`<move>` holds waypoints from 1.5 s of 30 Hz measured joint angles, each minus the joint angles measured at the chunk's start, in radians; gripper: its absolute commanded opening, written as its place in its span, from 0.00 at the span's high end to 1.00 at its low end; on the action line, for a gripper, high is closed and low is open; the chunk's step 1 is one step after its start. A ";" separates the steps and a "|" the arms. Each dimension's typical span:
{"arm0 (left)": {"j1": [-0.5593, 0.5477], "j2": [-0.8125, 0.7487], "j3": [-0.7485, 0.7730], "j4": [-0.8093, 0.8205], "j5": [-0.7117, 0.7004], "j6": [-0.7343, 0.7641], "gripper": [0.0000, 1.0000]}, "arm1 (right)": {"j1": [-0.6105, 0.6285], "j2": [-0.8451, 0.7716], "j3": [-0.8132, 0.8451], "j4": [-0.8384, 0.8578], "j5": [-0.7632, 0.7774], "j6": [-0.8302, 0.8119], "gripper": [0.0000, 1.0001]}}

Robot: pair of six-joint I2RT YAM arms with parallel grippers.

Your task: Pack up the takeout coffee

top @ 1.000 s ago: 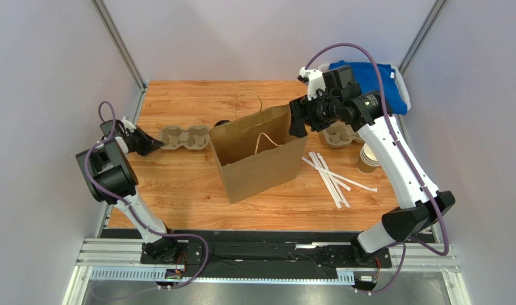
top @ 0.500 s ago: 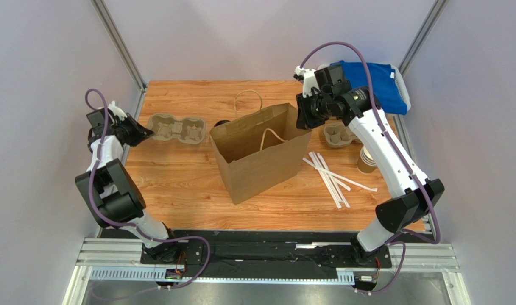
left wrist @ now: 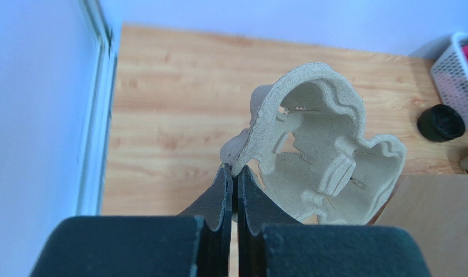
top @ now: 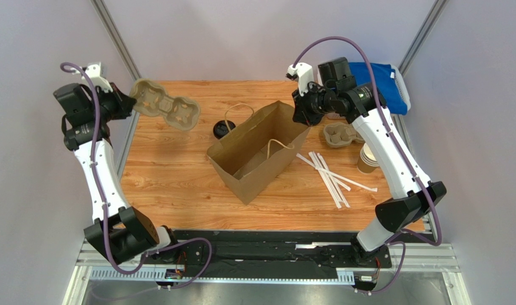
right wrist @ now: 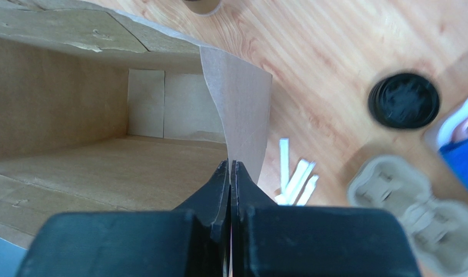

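Lid-up takeout coffee point(top: 223, 129) stands upright, axis vert., btwn both arms (just behind bag point(top: 254, 162)); left gripper point(left wrist: 233, 173) clamps cup carrier point(left wrist: 311, 150) aloft, right gripper point(right wrist: 229, 167) pinches bag rim.

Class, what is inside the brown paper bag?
The brown paper bag shows only bare walls and its folded bottom, with nothing lying inside. The right hand, pinching its rim, hides the nearest part.

High rear overhead view, two close forward-facing wrist views (paper bag point(top: 261, 173) shared)
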 measured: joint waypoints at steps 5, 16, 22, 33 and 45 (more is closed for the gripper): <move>-0.052 -0.031 0.187 0.008 0.039 0.019 1.00 | 0.000 -0.004 0.048 0.003 -0.064 -0.153 1.00; -0.275 -0.092 0.467 0.106 0.091 0.010 1.00 | 0.000 -0.008 0.250 -0.041 -0.223 -0.292 1.00; -0.362 -0.110 0.518 0.123 0.150 -0.014 1.00 | 0.076 -0.005 0.282 -0.127 -0.167 -0.320 1.00; -0.407 -0.122 0.584 0.156 0.275 -0.125 1.00 | 0.155 0.176 0.565 -0.232 0.024 -0.138 1.00; -0.461 -0.124 0.603 0.162 0.382 -0.158 1.00 | 0.153 0.135 0.405 -0.239 -0.029 -0.063 1.00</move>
